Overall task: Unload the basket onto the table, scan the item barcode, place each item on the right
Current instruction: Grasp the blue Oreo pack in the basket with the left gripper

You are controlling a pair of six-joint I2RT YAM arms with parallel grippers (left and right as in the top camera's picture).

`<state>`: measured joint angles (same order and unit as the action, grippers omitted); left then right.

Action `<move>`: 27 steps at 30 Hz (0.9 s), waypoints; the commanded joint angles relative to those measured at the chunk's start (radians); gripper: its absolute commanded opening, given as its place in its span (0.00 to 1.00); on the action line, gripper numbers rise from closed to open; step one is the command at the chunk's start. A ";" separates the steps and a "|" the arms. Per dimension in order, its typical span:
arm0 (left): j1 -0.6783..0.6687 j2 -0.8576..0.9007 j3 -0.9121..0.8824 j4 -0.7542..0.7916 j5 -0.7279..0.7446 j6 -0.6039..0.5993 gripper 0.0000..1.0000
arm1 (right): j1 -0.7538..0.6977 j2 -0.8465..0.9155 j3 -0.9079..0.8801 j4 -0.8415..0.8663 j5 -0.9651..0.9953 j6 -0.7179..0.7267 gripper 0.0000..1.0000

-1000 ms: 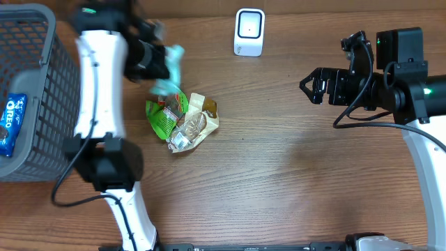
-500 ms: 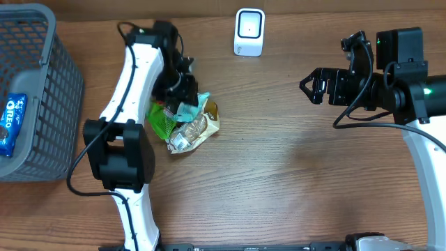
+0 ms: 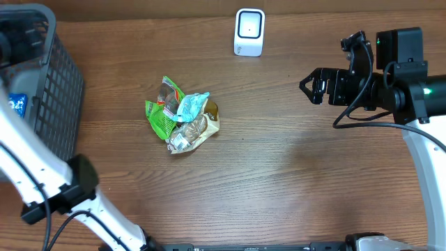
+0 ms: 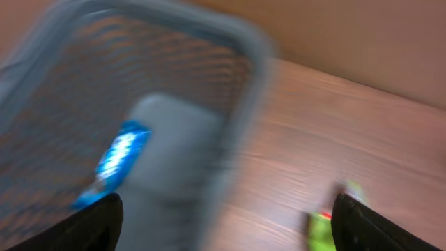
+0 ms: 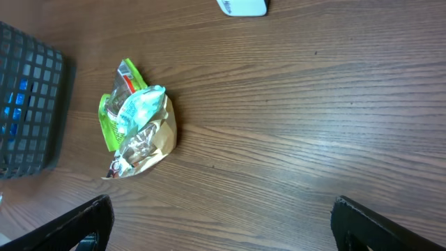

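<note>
A teal packet (image 3: 191, 104) lies on top of a pile with a green packet (image 3: 160, 115) and a gold one (image 3: 195, 129), mid-left on the table. The white barcode scanner (image 3: 249, 31) stands at the far edge. My left gripper (image 3: 22, 36) hangs blurred over the grey basket (image 3: 49, 35) at the far left. In its wrist view it (image 4: 223, 233) is open with nothing between its fingers, above the basket rim (image 4: 230, 139) and a blue packet (image 4: 115, 164). My right gripper (image 3: 311, 87) is open and empty at the right, far from the pile (image 5: 136, 129).
The blue Oreo packet (image 3: 15, 106) lies inside the basket. My left arm's white links (image 3: 42, 181) run along the table's left front. The right wrist view also shows the scanner (image 5: 242, 6) and a basket corner (image 5: 28, 104).
My left gripper opened and let go of the teal packet, which now rests on the pile. It then swung left over the basket. The right arm has not moved.
</note>
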<state>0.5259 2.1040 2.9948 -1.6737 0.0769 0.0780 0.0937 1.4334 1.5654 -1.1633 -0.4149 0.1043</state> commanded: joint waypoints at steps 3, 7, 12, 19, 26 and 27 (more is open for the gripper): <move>0.183 0.030 -0.128 0.152 0.007 0.041 0.91 | 0.003 -0.008 0.006 0.005 -0.005 -0.005 1.00; 0.207 0.035 -0.309 0.301 0.008 0.114 0.92 | 0.003 0.008 0.006 0.010 -0.006 -0.004 1.00; 0.207 0.035 -0.642 0.549 -0.049 0.144 0.97 | 0.003 0.037 0.006 0.002 -0.006 -0.004 1.00; 0.206 0.035 -1.008 0.887 -0.125 0.201 1.00 | 0.003 0.050 0.006 -0.013 -0.006 -0.004 1.00; 0.212 0.035 -1.308 1.170 -0.140 0.397 1.00 | 0.003 0.050 0.006 -0.041 -0.006 -0.004 1.00; 0.214 0.035 -1.330 1.195 -0.139 0.397 0.99 | 0.003 0.050 0.006 -0.043 -0.006 -0.004 1.00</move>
<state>0.7349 2.1433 1.7462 -0.5453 -0.0433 0.3904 0.0937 1.4887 1.5650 -1.2007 -0.4145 0.1043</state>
